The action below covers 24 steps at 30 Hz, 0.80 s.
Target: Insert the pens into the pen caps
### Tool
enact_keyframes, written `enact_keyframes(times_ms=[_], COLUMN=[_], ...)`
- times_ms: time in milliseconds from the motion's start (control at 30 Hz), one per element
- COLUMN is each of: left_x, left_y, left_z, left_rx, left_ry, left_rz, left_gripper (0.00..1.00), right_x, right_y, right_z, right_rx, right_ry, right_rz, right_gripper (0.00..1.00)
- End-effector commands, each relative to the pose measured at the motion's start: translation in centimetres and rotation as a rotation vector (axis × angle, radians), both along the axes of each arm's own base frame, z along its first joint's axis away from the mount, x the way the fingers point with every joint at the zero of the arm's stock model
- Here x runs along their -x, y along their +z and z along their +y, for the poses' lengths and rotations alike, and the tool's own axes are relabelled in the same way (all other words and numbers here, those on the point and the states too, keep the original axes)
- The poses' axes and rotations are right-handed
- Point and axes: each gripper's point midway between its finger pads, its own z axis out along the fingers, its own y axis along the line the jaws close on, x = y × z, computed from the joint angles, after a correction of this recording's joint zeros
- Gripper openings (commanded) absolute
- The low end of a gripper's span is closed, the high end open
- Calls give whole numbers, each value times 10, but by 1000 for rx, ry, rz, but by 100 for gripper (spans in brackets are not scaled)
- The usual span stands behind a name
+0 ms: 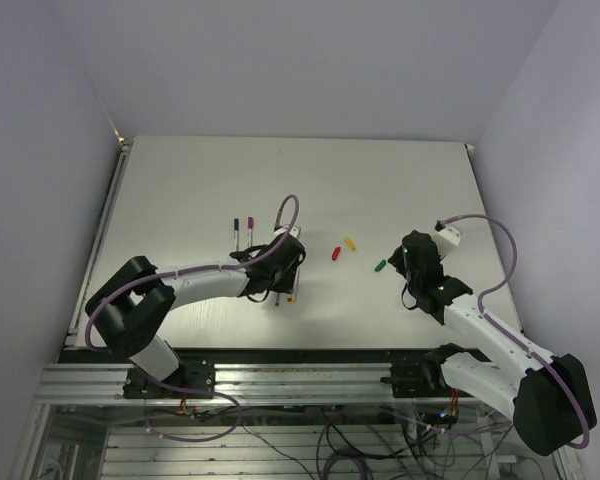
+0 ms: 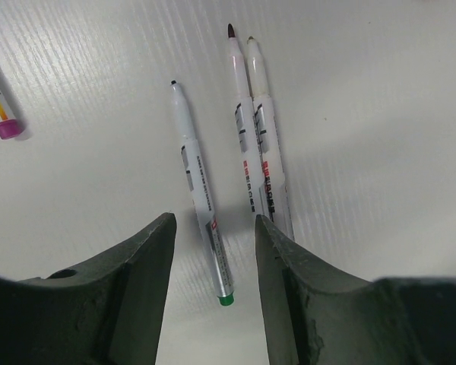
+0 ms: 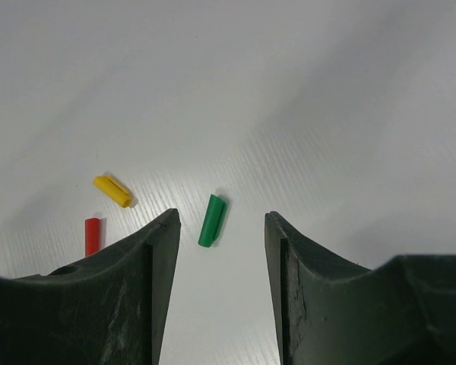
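Three uncapped grey-silver pens lie side by side under my left gripper (image 2: 215,228): a green-ended pen (image 2: 200,190), a red-marked pen (image 2: 243,144) and a yellow-tipped pen (image 2: 263,129). The jaws are open and empty, straddling the green-ended pen's rear end without touching it. In the top view this gripper (image 1: 278,272) hides most of these pens (image 1: 291,296). My right gripper (image 3: 220,219) is open and empty, with the green cap (image 3: 211,220) lying on the table between its fingertips. The yellow cap (image 3: 112,190) and red cap (image 3: 92,236) lie to the left.
Two more pens (image 1: 243,232) with blue and magenta ends lie left of the left gripper; the magenta end (image 2: 1,114) shows in the left wrist view. In the top view the red cap (image 1: 336,253), yellow cap (image 1: 350,243) and green cap (image 1: 380,266) lie between the arms, left of my right gripper (image 1: 408,260).
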Motion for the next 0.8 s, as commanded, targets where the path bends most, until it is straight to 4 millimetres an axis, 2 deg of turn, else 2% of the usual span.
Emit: enact_keyframes(times_ms=[0, 200, 433, 700, 767], left_x=[-5, -7, 1, 14, 18], left_y=[1, -5, -17, -36, -40], left_z=[3, 14, 14, 19, 21], left_rx=[-64, -148, -160, -203, -213], left_ry=[8, 25, 8, -15, -21], left_rz=[-7, -1, 46, 127, 148], left_gripper=[55, 54, 48, 28, 20], right_x=[-3, -3, -4, -5, -5], right_y=[-1, -3, -5, -4, -2], right_z=[-1, 0, 3, 6, 6], right_rx=[-10, -13, -28, -44, -48], right_ry=[-2, 4, 10, 17, 16], right_rz=[-13, -12, -9, -9, -12], right_gripper=[48, 48, 48, 48, 48])
